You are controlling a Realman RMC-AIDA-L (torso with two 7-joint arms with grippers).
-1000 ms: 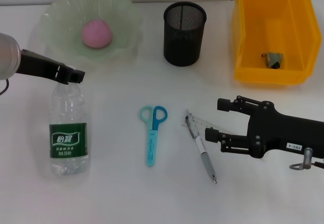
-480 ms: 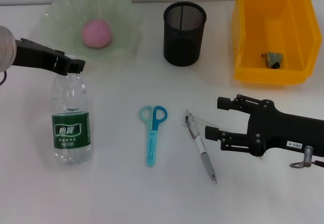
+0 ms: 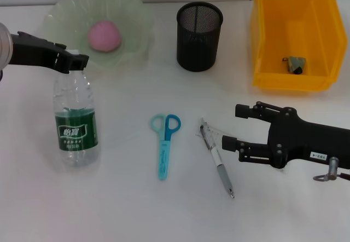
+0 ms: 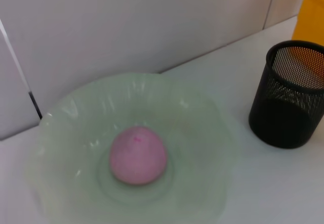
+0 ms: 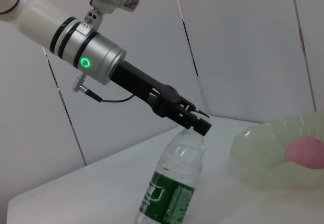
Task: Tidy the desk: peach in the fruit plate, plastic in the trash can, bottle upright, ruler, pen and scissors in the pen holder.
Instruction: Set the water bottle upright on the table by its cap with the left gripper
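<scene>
Bottle [image 3: 75, 122]: your left gripper [image 3: 74, 63] grips its neck; it is tilted, at the left.
Peach [image 3: 104, 35]: sits in the fruit plate [image 3: 57, 17], far left.
Right gripper [image 3: 236, 127]: fingers spread open (holding nothing), just right of the pen [image 3: 217, 161] and ruler [image 3: 219, 133].
Scissors [image 3: 164, 143]: flat, centre.
Pen holder [image 3: 199, 35]: far centre.

Not much to read here honestly. The bottle [image 3: 76, 118] has a green label [image 3: 76, 132] with white Chinese characters, looks like 怡寶, plus a line of smaller white print under them that's too tiny to make out. In the right wrist view the same green label [image 5: 167, 199] shows white markings, but they're unreadable at that angle. The right arm has a little white sticker [image 3: 318, 155] with dark print on its black housing, something like a short code, can't read it for sure.
</scene>
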